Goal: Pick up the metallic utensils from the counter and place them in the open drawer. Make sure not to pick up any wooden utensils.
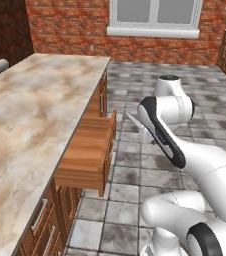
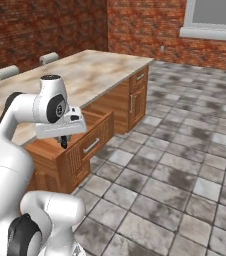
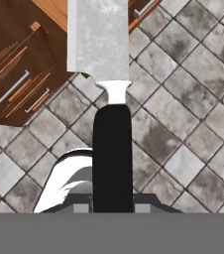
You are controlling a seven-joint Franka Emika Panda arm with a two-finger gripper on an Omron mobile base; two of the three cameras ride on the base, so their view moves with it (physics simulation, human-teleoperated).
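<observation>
Knife (image 3: 111, 99) with black handle and broad silver blade sits clamped in the Franka arm's gripper (image 3: 112, 206), jaws narrow on the handle; in hand view the blade points away from the hand, over grey floor tiles (image 3: 183, 124) and toward the cabinet front. In left base view the blade tip (image 1: 133, 120) juts out beside the arm's dark-jointed wrist, above the floor and just right of the open drawer (image 1: 87, 150). Drawer, a shallow orange-brown wooden box w/ paneled front and metal bar handle, is pulled out from the island's side, its inside bare wood as far as the views show. In right base view the gripper (image 2: 63, 142) hangs at the drawer's near edge, knife mostly hidden by the hand. Counter (image 1: 30, 110), a beige-and-brown marbled island top, runs along the left; two paper-towel-like rolls (image 2: 6, 73) lie at its far edge. Brick wall and window (image 1: 155, 15) close the background
</observation>
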